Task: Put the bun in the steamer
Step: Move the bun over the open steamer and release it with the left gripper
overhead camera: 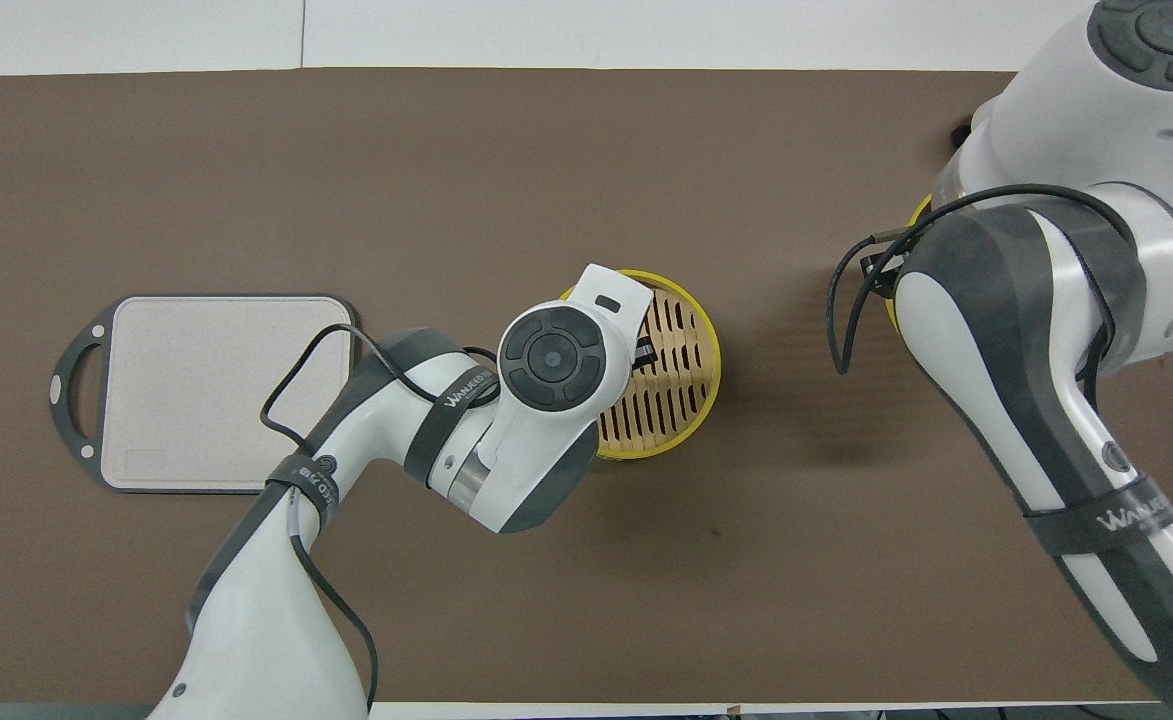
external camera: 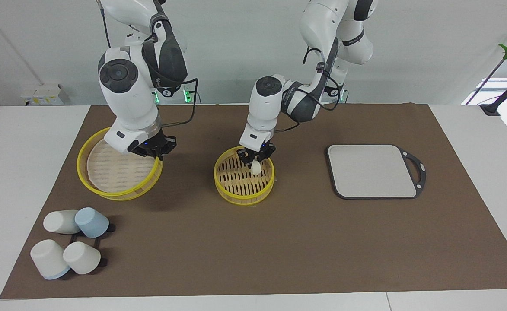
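The steamer (external camera: 236,199), a yellow-rimmed basket with a slatted floor, sits at the middle of the brown mat. My left gripper (external camera: 256,163) reaches down into it, on the side nearer the robots. It is opening to let go of the small cream-white bun (external camera: 256,169), which hangs low over the slats. In the overhead view the left hand covers the bun and part of the steamer (overhead camera: 708,372). My right gripper (external camera: 154,153) is shut on the rim of the steamer's lid (external camera: 115,172) and holds it tilted toward the right arm's end of the table.
A grey cutting board with a dark handle (external camera: 372,170) lies toward the left arm's end and also shows in the overhead view (overhead camera: 216,390). Several white and blue cups (external camera: 69,246) lie on their sides, farther from the robots than the lid.
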Motion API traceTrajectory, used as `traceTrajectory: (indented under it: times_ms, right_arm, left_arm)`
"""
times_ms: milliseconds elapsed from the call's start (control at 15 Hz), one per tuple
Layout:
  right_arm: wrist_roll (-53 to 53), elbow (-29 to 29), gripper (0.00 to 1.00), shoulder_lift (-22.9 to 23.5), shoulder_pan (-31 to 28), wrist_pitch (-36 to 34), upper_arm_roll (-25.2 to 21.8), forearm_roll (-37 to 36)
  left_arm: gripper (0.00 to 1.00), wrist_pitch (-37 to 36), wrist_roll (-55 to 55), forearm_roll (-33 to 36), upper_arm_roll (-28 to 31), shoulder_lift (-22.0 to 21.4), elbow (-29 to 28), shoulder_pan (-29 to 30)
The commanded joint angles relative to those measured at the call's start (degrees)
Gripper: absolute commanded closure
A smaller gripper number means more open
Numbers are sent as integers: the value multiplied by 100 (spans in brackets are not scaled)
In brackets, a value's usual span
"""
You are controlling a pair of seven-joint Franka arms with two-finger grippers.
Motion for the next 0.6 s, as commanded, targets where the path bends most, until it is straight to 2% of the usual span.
traceTrajectory:
  times_ms: [0,67,133,200,400,533]
  right_arm:
    - [-18,-322,100,-273,-28,156,12,37]
    - [-18,-322,100,-273,-28,156,12,37]
    - [-1,-322,100,-273,-19,156,3,37]
    - [25,-313,100,-273,-10,156,3,45]
    - [305,-226,100,-247,86,182,21,45]
    - [788,98,100,-160,436,340,39,141]
  left_arm:
    - [61,158,-128,142,112,83,-26,-81]
    - [44,158,-136,142,112,83,-26,-81]
    - [15,149,-154,142,112,83,-26,-81]
    - [0,123,-171,142,112,83,-26,-81]
    - [0,-87,-189,142,112,-83,-26,-20]
    - [0,-674,-119,142,156,-582,-26,242]
